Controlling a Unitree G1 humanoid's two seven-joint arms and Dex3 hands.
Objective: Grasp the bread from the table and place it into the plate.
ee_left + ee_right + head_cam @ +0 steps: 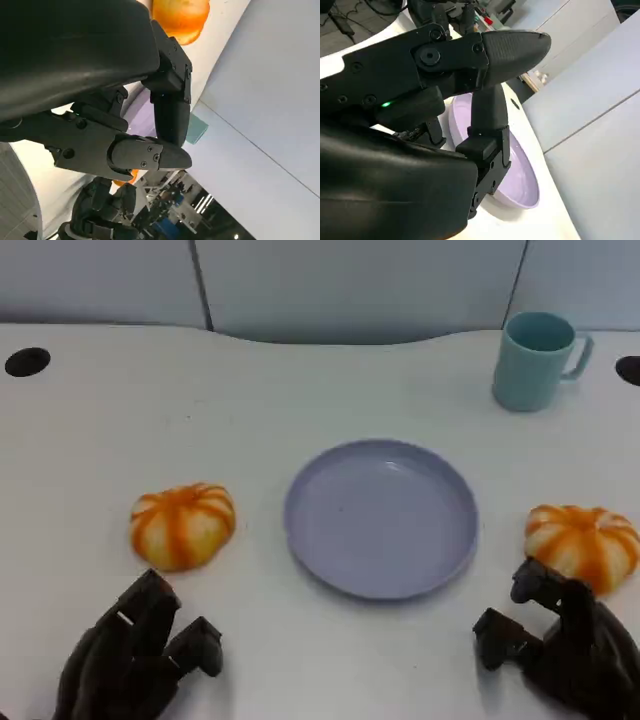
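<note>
On the table, 2 orange-striped breads lie either side of the lavender plate (380, 517), which holds nothing: left bread (182, 525) and right bread (582, 544). Left hand (130, 655) and right hand (560, 645) grasp nothing, fingers apart, right fingertips just beside its bread. Grasping and placing are all left, I judge.

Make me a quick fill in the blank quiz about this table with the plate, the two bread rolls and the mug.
1. The plate lying between the two bread rolls holds ____.
2. The mug stands upright near the table's far ____ corner.
3. The left bread roll lies just beyond the robot's ____ hand.
4. The right bread roll sits by the right hand, striped orange and ____.

Missing words: nothing; right; left; white
</note>
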